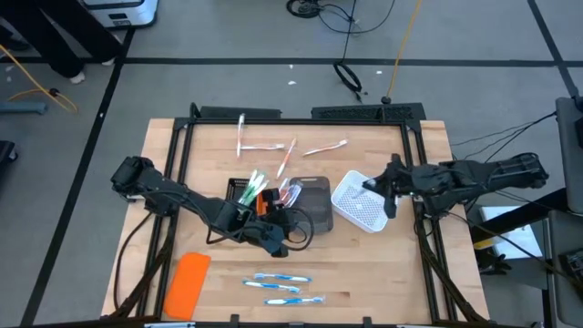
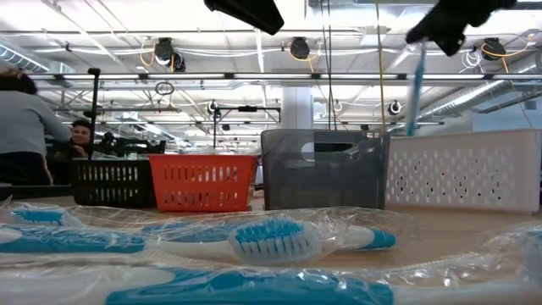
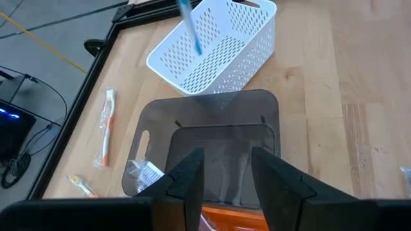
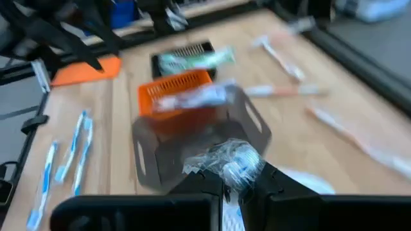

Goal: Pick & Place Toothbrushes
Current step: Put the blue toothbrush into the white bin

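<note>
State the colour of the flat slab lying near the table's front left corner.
Orange; the slab shows best in the high view.

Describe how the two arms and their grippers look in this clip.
Both arms are dark, jointed and bulky, with black cables looping beside the left arm. The right arm looks alike. Left gripper has two flat, dark, wedge-shaped fingers; the right gripper has matching dark fingers.
</note>
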Controlling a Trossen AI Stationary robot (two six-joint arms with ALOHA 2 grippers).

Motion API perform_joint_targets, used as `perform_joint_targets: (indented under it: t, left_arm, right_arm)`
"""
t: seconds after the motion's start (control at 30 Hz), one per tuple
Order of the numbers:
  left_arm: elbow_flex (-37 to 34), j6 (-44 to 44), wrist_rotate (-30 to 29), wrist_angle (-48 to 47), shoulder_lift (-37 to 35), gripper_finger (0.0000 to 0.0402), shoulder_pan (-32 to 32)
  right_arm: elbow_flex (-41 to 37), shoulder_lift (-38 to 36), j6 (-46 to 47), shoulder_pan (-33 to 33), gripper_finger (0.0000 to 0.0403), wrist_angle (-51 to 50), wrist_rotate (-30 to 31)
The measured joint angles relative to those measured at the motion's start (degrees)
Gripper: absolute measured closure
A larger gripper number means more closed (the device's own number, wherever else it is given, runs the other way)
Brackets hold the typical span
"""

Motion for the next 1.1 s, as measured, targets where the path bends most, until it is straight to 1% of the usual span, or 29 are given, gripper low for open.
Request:
perform_joint_targets:
  t: [0.13, 0.27, 0.47, 0.63, 0.93, 1.0, 1.1]
  left_arm:
    - [0.00, 0.00, -0.02, 0.02, 0.00, 0.0270, 0.05]
    - [0.00, -0.01, -0.04, 0.06, 0.00, 0.0270, 0.09]
    - [0.00, -0.02, -0.07, 0.13, 0.00, 0.0270, 0.26]
    - [0.00, -0.02, -0.07, 0.13, 0.00, 0.0270, 0.31]
    - [0.00, -0.02, -0.07, 0.13, 0.02, 0.0270, 0.37]
    - [0.00, -0.02, -0.07, 0.13, 0.02, 0.0270, 0.37]
    - [0.00, -0.02, -0.07, 0.13, 0.02, 0.0270, 0.37]
  right_arm:
    - [0.00, -1.29, 7.99, 0.00, 0.0390, -8.68, -0.18]
    - [-0.02, -0.66, 13.10, 0.00, 0.0390, -13.21, -4.74]
    - [-0.02, 1.55, 17.57, 0.00, 0.0390, -13.49, -10.72]
    - [-0.03, 3.71, 19.28, 0.02, 0.0390, -15.22, -13.40]
    - [-1.00, 6.64, 18.89, 0.02, 0.0390, -13.44, -13.38]
    - [-2.45, 6.71, 18.82, 0.02, 0.0382, -12.55, -13.40]
    - [-4.89, 6.69, 18.96, 0.00, 0.0353, -11.08, -13.35]
